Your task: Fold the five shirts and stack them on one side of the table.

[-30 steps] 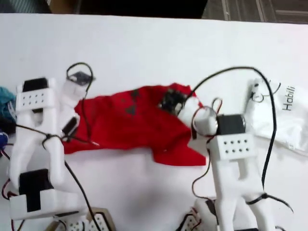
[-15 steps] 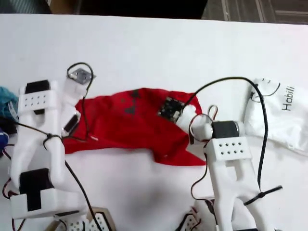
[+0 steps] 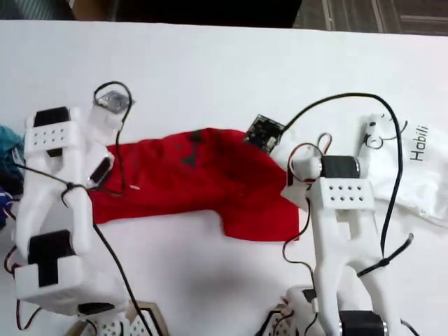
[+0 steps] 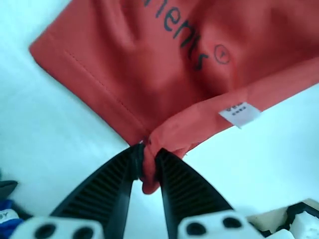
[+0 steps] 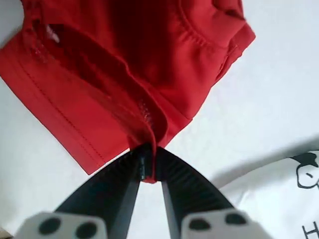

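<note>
1. My left gripper [image 4: 147,167] and right gripper [image 5: 149,167] each clamp an edge of the red shirt [image 3: 189,182], stretched between my jaws.
2. Thin bites may slip under tension.
3. The white shirt [image 5: 279,199] beside my right jaws could snag.

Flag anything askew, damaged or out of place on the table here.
Nothing looks spilled or damaged. The red shirt lies crooked and rumpled between the arms, with one flap jutting toward the arms' bases. The left gripper and the right gripper are each shut on a bunched edge.
</note>
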